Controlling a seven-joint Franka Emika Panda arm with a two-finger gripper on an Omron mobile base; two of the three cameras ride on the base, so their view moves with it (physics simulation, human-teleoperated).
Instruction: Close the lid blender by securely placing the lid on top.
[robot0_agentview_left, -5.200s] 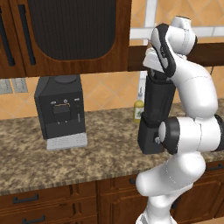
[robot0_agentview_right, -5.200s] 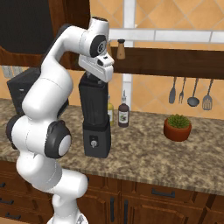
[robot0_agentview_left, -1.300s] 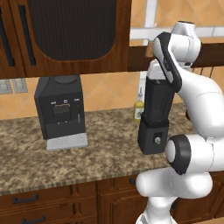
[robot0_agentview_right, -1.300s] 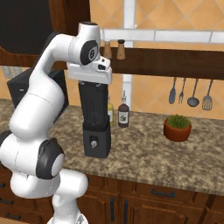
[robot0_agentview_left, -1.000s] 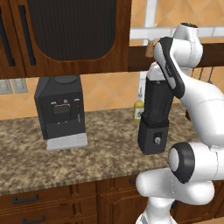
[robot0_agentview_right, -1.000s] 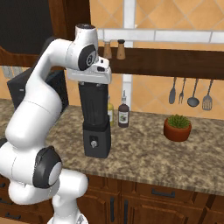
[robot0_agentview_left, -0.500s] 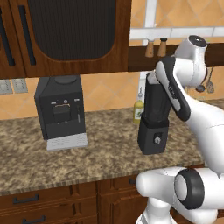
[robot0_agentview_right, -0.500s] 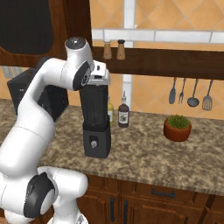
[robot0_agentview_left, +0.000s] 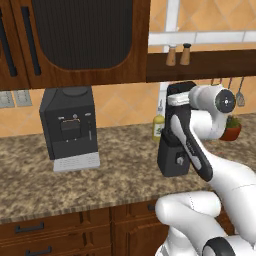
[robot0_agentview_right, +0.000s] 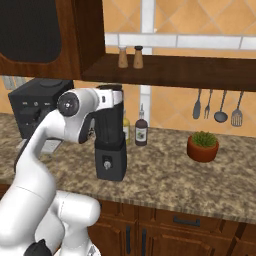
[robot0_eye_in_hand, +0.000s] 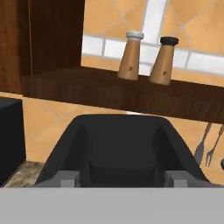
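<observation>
**Lid looks about on, hand right at the top of the blender**

The blender (robot0_agentview_left: 173, 150) sits on the counter (robot0_agentview_left: 115, 165), well right of the coffee machine (robot0_agentview_left: 68, 127). The hand (robot0_eye_in_hand: 118, 177) is at the jar's top, with the dark lid (robot0_eye_in_hand: 119, 151) right in front of its fingertips (robot0_eye_in_hand: 65, 178). Honestly can't tell if the hand is gripping or loose. My guess: the lid is on or nearly so, and what's left is pressing it snug and letting go.

Count: one blender, one coffee machine, two shakers (robot0_eye_in_hand: 146, 57) on the shelf above the blender, two bottles (robot0_agentview_right: 141, 131) behind it, one potted plant (robot0_agentview_right: 202, 145) to its right.
</observation>
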